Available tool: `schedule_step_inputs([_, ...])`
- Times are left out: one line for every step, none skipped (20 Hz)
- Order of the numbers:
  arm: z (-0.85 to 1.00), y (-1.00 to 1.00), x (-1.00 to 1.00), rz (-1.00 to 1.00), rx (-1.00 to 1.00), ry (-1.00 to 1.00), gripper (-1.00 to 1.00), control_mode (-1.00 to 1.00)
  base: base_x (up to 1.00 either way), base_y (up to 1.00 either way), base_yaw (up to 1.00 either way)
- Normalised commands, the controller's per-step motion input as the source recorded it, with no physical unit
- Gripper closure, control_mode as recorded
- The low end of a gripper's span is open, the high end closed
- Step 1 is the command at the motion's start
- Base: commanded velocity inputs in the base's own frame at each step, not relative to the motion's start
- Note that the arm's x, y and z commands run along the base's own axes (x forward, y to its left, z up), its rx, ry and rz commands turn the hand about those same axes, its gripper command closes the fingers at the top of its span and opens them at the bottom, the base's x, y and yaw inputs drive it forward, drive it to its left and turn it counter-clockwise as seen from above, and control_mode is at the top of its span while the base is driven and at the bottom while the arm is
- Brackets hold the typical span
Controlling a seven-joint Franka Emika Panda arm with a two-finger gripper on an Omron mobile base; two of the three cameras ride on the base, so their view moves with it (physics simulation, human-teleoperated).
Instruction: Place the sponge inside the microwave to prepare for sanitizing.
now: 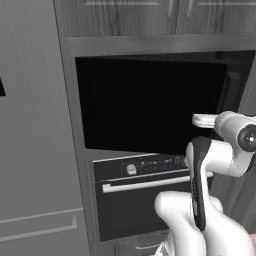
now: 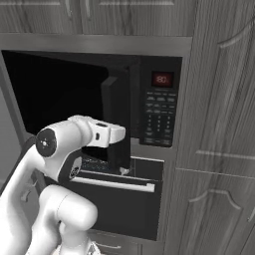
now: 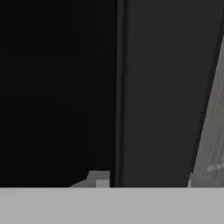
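Observation:
The microwave (image 2: 160, 107) is a black built-in box with a button panel and a red display (image 2: 162, 79). Its wide dark door (image 1: 150, 105) stands swung out, seen at a slant in the right base view (image 2: 117, 119). My hand is in front of that door, at its handle side. In the hand view my gripper (image 3: 146, 181) shows just two small finger tips (image 3: 99, 179) at the bottom, facing the door's black front and a dark grey upright surface (image 3: 162, 96). The jaws stand well apart, and the dark grey surface shows between them. The sponge is out of view.
A black oven (image 1: 145, 200) with a knob and a silver bar handle (image 2: 119, 184) sits right under the microwave. Wood cabinet fronts (image 2: 219, 149) stand to the right and above. A tall grey panel (image 1: 35, 150) stands to the left.

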Motion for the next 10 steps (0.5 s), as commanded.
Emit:
schedule_step_inputs([-0.13, 0.46, 0.00, -0.20, -0.09, -0.18, 1.00, -1.00, 0.00, 0.00, 0.00])
schedule_step_inputs([-0.09, 0.45, 0.00, -0.20, -0.07, -0.12, 1.00, -1.00, 0.00, 0.00, 0.00])
schedule_step_inputs([-0.06, 0.37, 0.00, -0.21, -0.01, -0.03, 1.00, -1.00, 0.00, 0.00, 0.00])
schedule_step_inputs([-0.06, 0.32, -0.04, -0.21, 0.00, 0.00, 1.00, -1.00, 0.00, 0.00, 0.00])
schedule_step_inputs([-0.09, 0.45, -0.09, -0.23, 0.00, 0.00, 1.00, -1.00, 0.00, 0.00, 0.00])
schedule_step_inputs([-0.14, 0.57, -0.19, -0.25, 0.00, -0.01, 1.00, -1.00, 0.00, 0.00, 0.00])
schedule_step_inputs([-0.11, 0.56, -0.33, -0.25, 0.00, -0.05, 1.00, -1.00, 0.00, 0.00, 0.00])
schedule_step_inputs([-0.11, 0.54, -0.41, -0.23, 0.00, -0.08, 1.00, -1.00, 0.00, 0.00, 0.00])
schedule_step_inputs([-0.09, 0.53, -0.43, -0.23, 0.00, -0.10, 1.00, -1.00, 0.00, 0.00, 0.00])
schedule_step_inputs([-0.06, 0.55, -0.40, -0.23, 0.00, -0.13, 1.00, -1.00, 0.00, 0.00, 0.00])
